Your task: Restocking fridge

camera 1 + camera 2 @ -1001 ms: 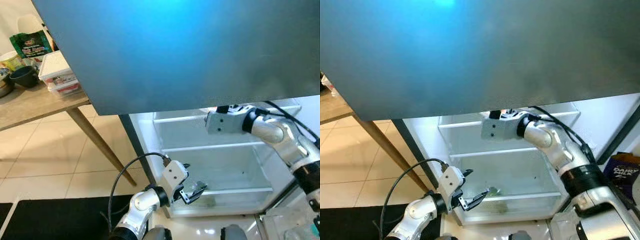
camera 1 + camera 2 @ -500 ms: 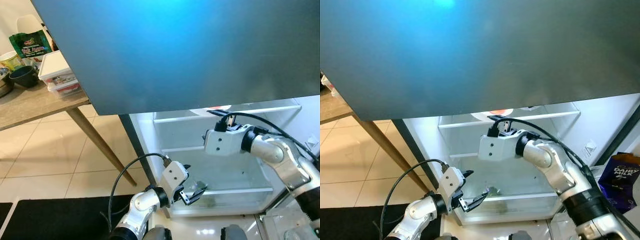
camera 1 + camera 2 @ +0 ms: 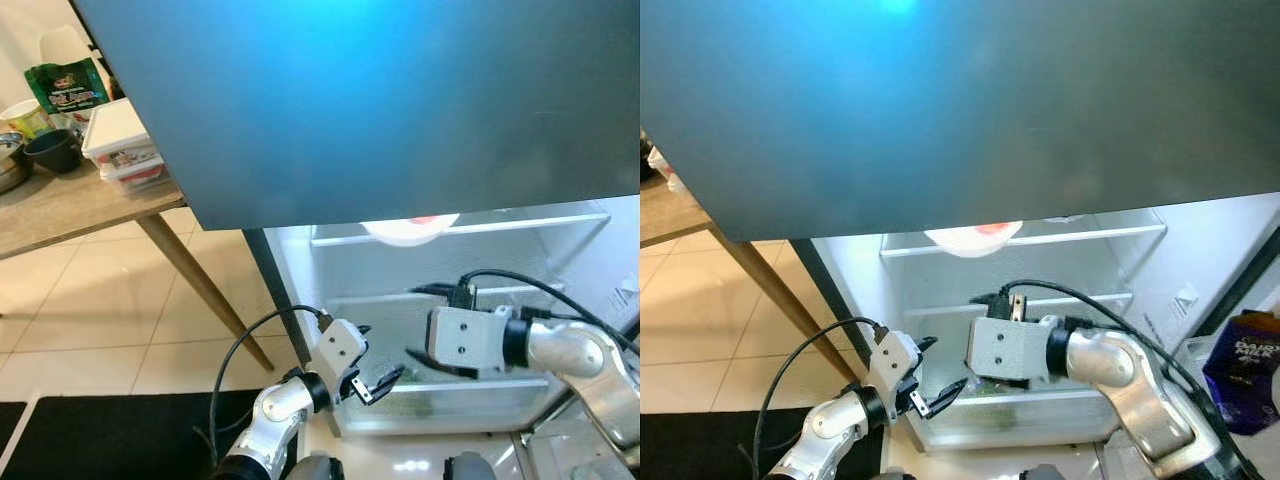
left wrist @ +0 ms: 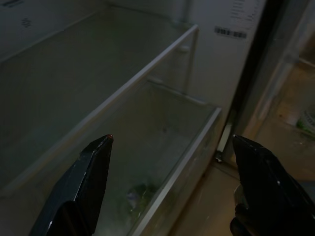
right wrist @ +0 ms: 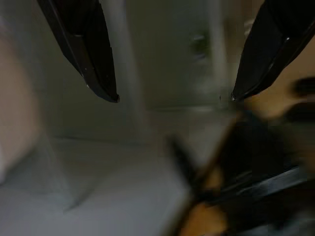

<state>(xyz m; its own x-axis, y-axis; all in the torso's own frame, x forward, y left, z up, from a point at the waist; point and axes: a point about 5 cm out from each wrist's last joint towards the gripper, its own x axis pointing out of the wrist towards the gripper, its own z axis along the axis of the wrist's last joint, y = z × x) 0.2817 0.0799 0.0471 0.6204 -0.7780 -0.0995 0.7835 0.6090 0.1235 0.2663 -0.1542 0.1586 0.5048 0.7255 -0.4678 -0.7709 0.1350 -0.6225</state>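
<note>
The fridge (image 3: pixel 455 270) stands open under a dark door panel (image 3: pixel 380 100). On its top shelf sits a white dish (image 3: pixel 405 228) with something red on it. My right gripper (image 5: pixel 174 97) is open and holds nothing; its white wrist block (image 3: pixel 462 340) hangs in front of the clear bottom drawer (image 3: pixel 470 395). My left gripper (image 3: pixel 943 362) is open too, low at the fridge's left front corner and pointing into the drawer. Something green (image 4: pixel 140 191) lies in that drawer.
A wooden table (image 3: pixel 60 205) stands at the left with stacked food boxes (image 3: pixel 125 155), a green bag (image 3: pixel 68 85) and a dark bowl (image 3: pixel 50 150). A black mat (image 3: pixel 100 440) covers the floor in front. A purple chocolate packet (image 3: pixel 1238 360) lies at the right.
My right arm has come back and down from the top shelf to drawer height, and the white dish now shows on that shelf. The left arm has barely moved.
</note>
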